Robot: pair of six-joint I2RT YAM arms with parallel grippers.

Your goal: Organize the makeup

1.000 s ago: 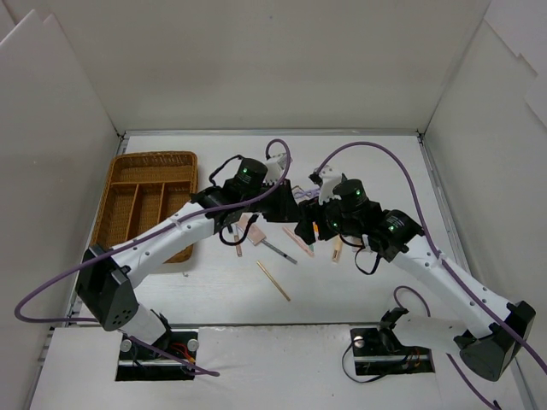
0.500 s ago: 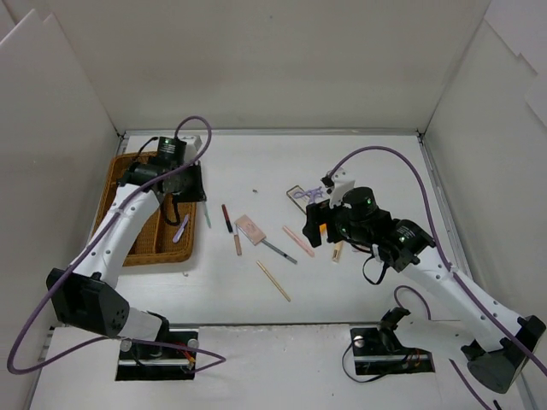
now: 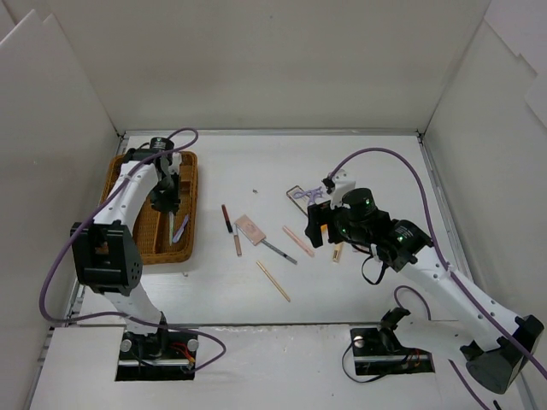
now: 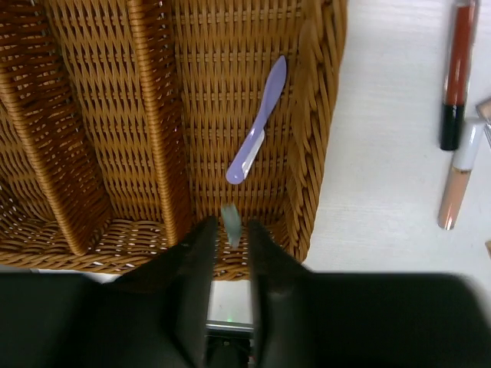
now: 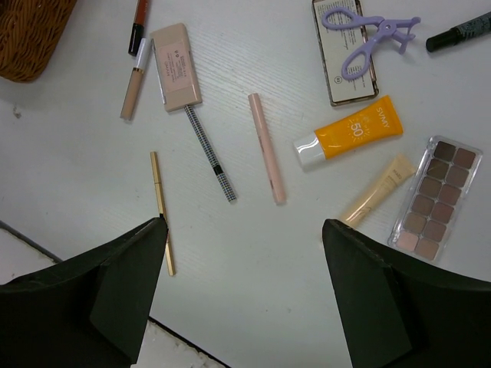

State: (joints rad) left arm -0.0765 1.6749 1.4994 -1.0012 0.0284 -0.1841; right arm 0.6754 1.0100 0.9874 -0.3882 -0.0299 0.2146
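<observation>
Left gripper (image 4: 230, 249): fingers drawn close together on a thin pale strip (image 4: 230, 222); what the strip is cannot be told. The gripper hangs over the 3 o'clock long compartment of the wicker tray (image 4: 316, 153).
Lilac spatula (image 4: 257, 123): lies slanted in that same compartment, at 12 o'clock of the strip in the left wrist view, apart from it.
Tray position: at 9 o'clock on the desk (image 3: 367, 162) in the top view.
Right gripper (image 5: 244, 226): fingers spread wide apart, above the desk over the loose makeup.
Orange tube (image 5: 349, 136): flat on the desk, white cap toward 8 o'clock.
Purple curler (image 5: 368, 34): rests on the black-edged mirror (image 5: 360, 88), at 12 o'clock of the orange tube.
Eyeshadow palette (image 5: 433, 198): at 4 o'clock of the orange tube, with a beige tube (image 5: 376, 192) between the two.
Pink stick (image 5: 266, 147): at 9 o'clock of the orange tube, near its cap.
Pink compact (image 5: 176, 65): at 10 o'clock of the pink stick; a checked pencil (image 5: 209, 153) meets its 6 o'clock edge.
Gold stick (image 5: 162, 211): at 7 o'clock of the checked pencil, apart from it.
Red-brown pencil (image 5: 138, 19) and beige pencil (image 5: 134, 80): just beside the compact at 9 o'clock, between it and the tray.
Black tube (image 5: 459, 32): at 3 o'clock of the curler, cut by the frame edge.
</observation>
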